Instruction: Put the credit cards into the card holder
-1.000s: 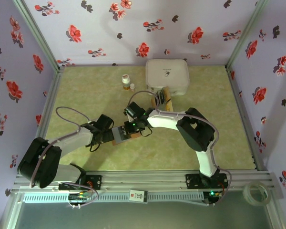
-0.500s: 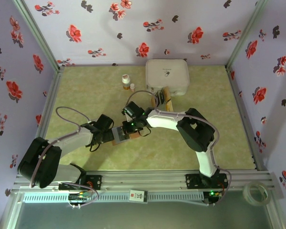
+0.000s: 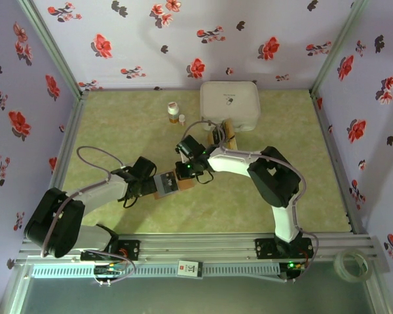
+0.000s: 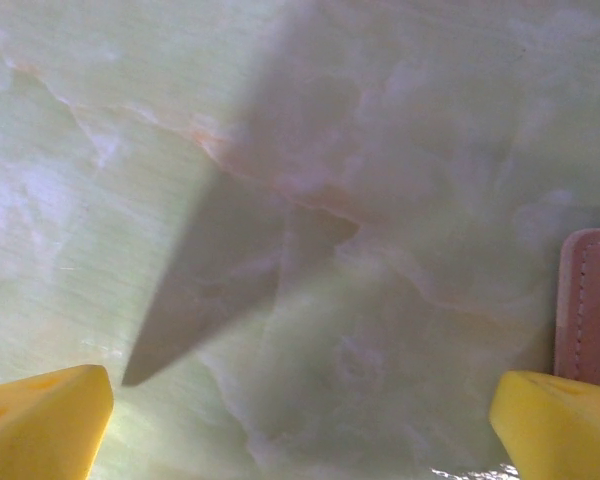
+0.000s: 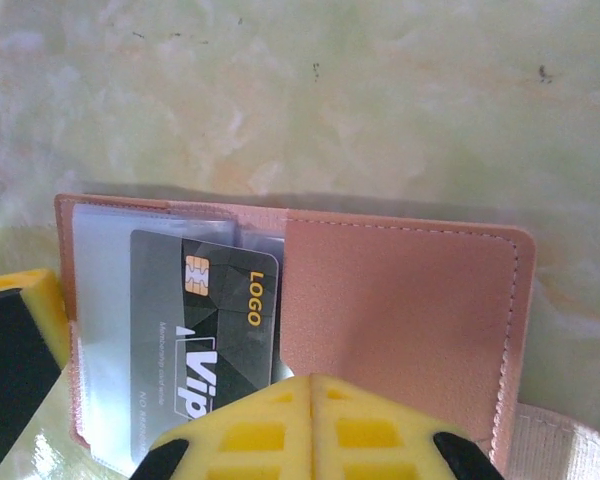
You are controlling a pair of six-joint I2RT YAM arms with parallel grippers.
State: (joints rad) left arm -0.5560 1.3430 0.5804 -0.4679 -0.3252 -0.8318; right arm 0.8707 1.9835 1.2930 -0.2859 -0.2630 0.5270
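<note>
The card holder (image 5: pixel 400 320) lies open on the table, reddish-brown flap to the right and clear sleeves to the left. A black credit card (image 5: pixel 205 320) with a gold chip sits inside a sleeve. My right gripper (image 5: pixel 313 395) is shut, its yellow fingertips pressed together just above the holder with nothing seen between them. From above, the card holder (image 3: pixel 169 183) lies between both grippers, with the right gripper (image 3: pixel 183 173) at its far side. My left gripper (image 4: pixel 300 420) is wide open and low over the table, the holder's edge (image 4: pixel 590 300) by its right finger. More tan cards (image 3: pixel 226 135) stand near the white box.
A large white rounded box (image 3: pixel 230 103) sits at the back of the table. Two small bottles (image 3: pixel 174 112) stand to its left. Floral walls close three sides. A roll of tape (image 3: pixel 351 264) lies outside the frame at the near right.
The right arm has shifted slightly back and to the right, away from the holder's middle. The left arm and the holder have stayed still.
</note>
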